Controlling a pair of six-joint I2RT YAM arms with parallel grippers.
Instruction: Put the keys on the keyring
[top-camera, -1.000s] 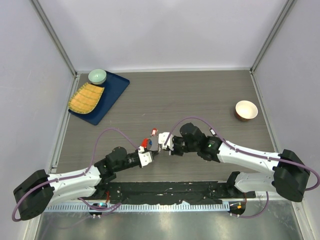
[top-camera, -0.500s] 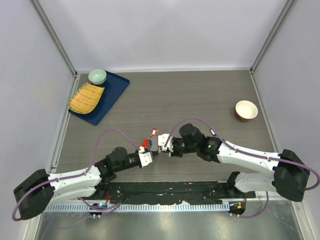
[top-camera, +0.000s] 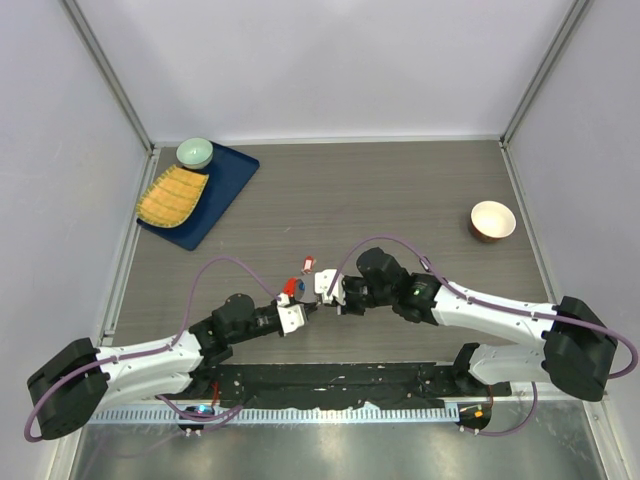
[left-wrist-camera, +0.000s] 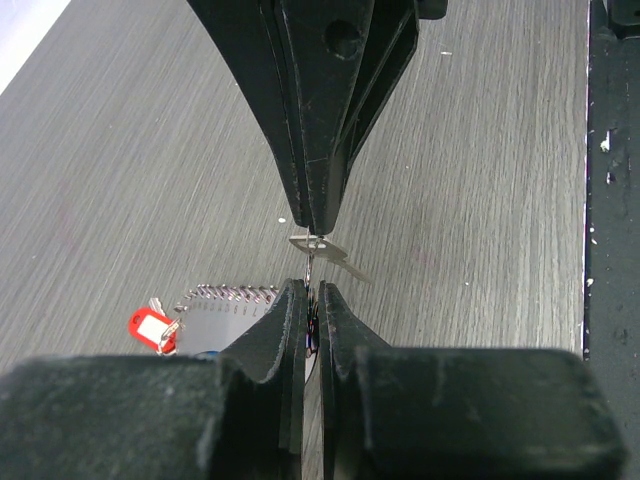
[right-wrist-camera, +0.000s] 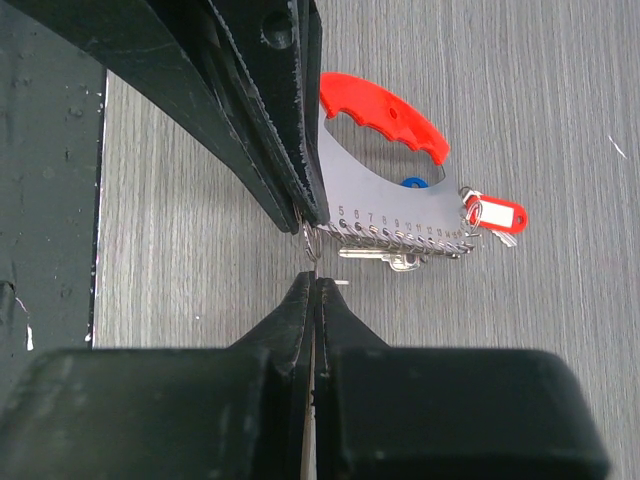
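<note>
The two grippers meet tip to tip near the table's middle. The left gripper (top-camera: 300, 312) is clamped on a corner of the keyring (right-wrist-camera: 390, 205), whose numbered edge runs off toward the far left. The right gripper (top-camera: 326, 290), jaws pressed together, sits at a small wire loop (right-wrist-camera: 311, 240) on that corner; whether it pinches it I cannot tell. The silver key (right-wrist-camera: 385, 258) lies along the numbered edge, the red-headed key (right-wrist-camera: 495, 215) at its far end. The right arm is nearer the loop; the left gripper crowds it. The beige bowl (top-camera: 492, 220) and blue tray (top-camera: 225, 195) stand well apart
</note>
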